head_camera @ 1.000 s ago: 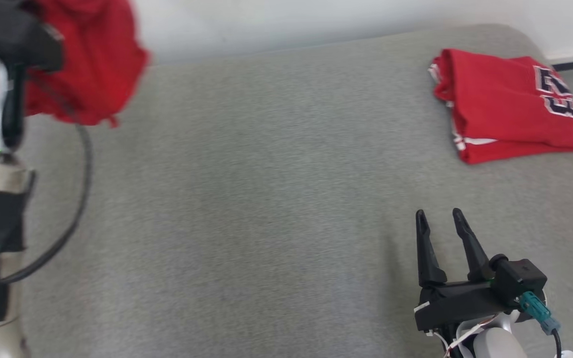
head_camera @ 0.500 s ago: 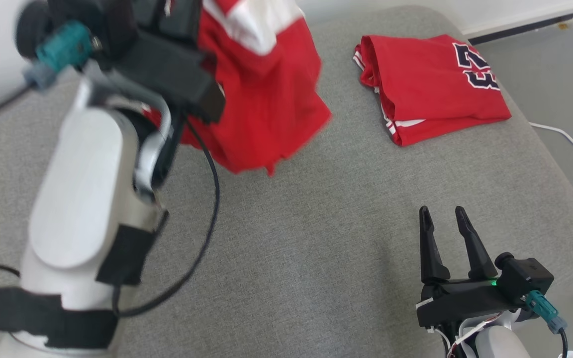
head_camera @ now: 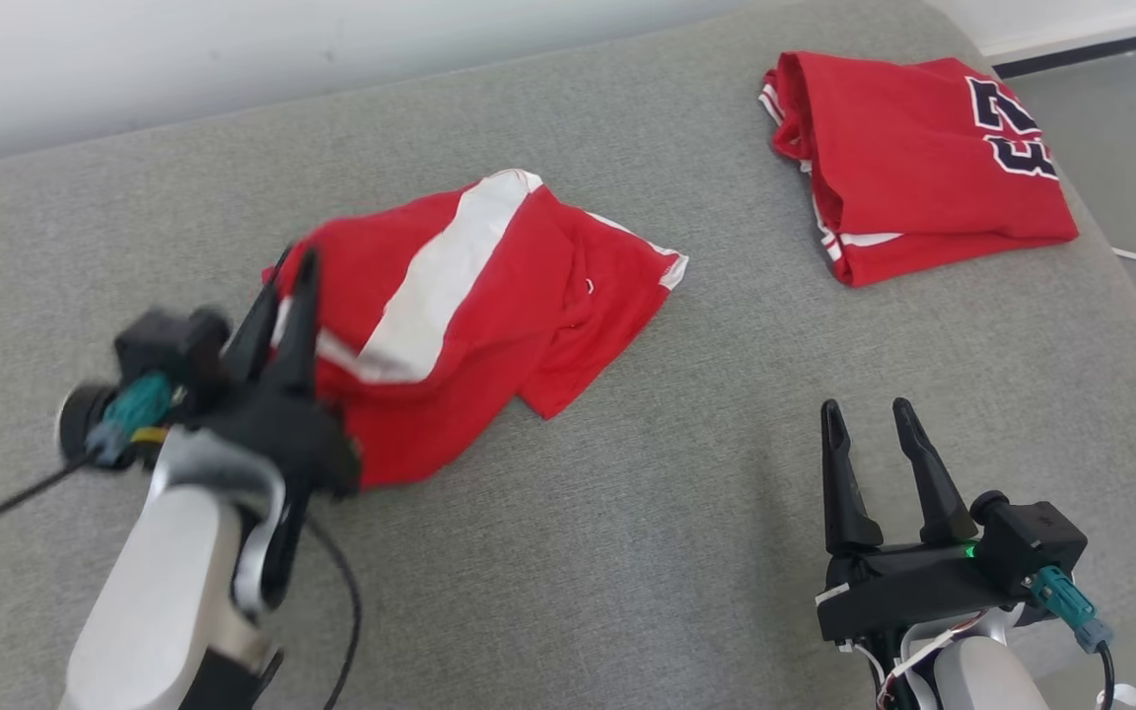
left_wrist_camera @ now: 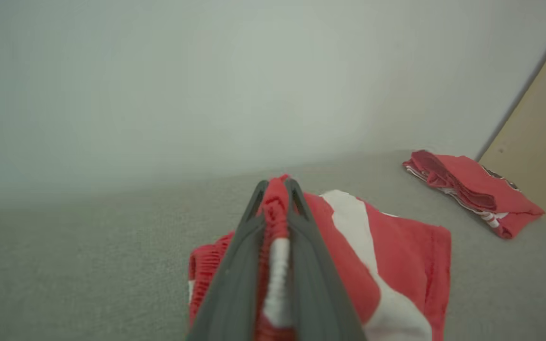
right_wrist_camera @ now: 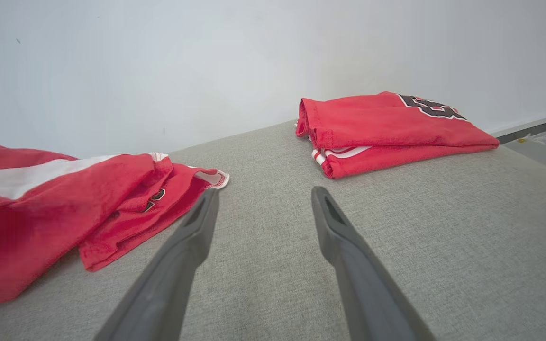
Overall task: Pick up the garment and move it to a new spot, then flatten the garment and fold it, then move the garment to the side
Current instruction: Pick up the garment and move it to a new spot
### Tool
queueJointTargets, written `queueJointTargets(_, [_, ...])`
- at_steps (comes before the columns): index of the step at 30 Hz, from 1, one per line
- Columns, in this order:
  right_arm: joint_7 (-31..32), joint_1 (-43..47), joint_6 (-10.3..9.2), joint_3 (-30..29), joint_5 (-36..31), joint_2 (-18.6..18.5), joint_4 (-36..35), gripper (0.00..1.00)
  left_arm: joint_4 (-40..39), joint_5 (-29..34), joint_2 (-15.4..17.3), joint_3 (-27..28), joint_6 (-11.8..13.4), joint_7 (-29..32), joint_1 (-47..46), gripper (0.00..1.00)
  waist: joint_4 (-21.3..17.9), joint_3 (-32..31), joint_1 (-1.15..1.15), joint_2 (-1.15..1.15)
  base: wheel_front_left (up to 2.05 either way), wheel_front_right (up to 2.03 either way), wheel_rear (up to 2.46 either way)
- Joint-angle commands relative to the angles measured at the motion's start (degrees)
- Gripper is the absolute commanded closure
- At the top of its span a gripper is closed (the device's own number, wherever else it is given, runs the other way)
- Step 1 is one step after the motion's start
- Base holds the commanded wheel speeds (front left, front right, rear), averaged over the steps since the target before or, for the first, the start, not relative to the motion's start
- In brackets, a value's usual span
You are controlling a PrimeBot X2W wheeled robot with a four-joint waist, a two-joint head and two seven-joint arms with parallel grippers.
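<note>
Left tool (head_camera: 296,258) pinching bunched edge of garment (head_camera: 489,306) — rest of red cloth slumped crumpled on grey cushion (head_camera: 627,513) just ahead of its tips; grip probably meant for pulling flat. Right tool (head_camera: 867,412) spread, idle, well apart — folded jersey (head_camera: 923,187) far beyond it, out of way.

bright even light, soft shadows, left end effector (head_camera: 294,259) blurred

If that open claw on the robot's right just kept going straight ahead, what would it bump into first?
Likely the left edge of the folded red jersey: the right gripper aims just beside it, over bare grey cushion. Depth is unclear.
</note>
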Motion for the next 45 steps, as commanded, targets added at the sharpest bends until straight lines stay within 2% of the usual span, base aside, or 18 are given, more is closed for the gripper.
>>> queueJointTargets(1, [-0.2,-0.4,-0.15,0.2,-0.5,0.2,0.1,0.00,0.2,-0.4,0.4,0.3,0.0,-0.6,1.0,1.00,0.4,-0.2,0.00,0.00,0.00,0.00,0.00])
queueJointTargets(5, [-0.2,-0.5,-0.15,0.6,-0.7,0.2,0.5,0.00,3.7,-1.0,1.9,1.6,0.4,-2.2,3.8,1.00,1.2,-0.7,0.00,0.00,0.00,0.00,0.00])
queueJointTargets(6, [-0.2,-0.6,-0.15,0.8,-0.8,0.2,0.6,0.00,4.5,-0.9,2.2,1.6,0.5,-2.7,4.3,0.72,1.3,-0.8,0.00,0.00,0.00,0.00,0.00])
queueJointTargets(7, [-0.2,-0.5,-0.15,0.8,-0.9,0.2,0.6,0.00,5.3,-0.4,2.4,1.4,0.5,-3.1,4.6,0.21,1.4,-1.1,0.00,0.00,0.00,0.00,0.00])
queueJointTargets(8, [-0.2,-0.5,-0.15,0.9,-1.0,0.2,0.6,0.00,5.8,-0.3,2.4,1.4,0.7,-3.8,4.7,0.00,1.6,-1.3,0.00,0.00,0.00,0.00,0.00])
queueJointTargets(18, [-0.1,1.9,-0.16,-0.6,-2.7,0.2,-0.4,0.00,5.1,-1.2,2.0,2.6,1.0,-9.6,6.3,0.00,6.2,-5.4,0.00,0.00,0.00,0.00,0.00])
queueJointTargets(29, [-0.1,4.4,-0.16,-1.8,-4.4,0.2,-1.4,0.00,-5.4,-0.3,4.6,5.7,4.0,-11.0,16.6,0.00,11.6,-9.7,0.00,0.00,0.00,0.00,0.00])
queueJointTargets(45, [0.7,6.8,-0.16,-2.2,-4.7,-0.1,-1.9,0.00,-13.5,2.9,6.1,6.6,6.7,-11.1,28.7,0.00,14.6,-12.5,0.00,0.00,0.00,0.00,0.00])
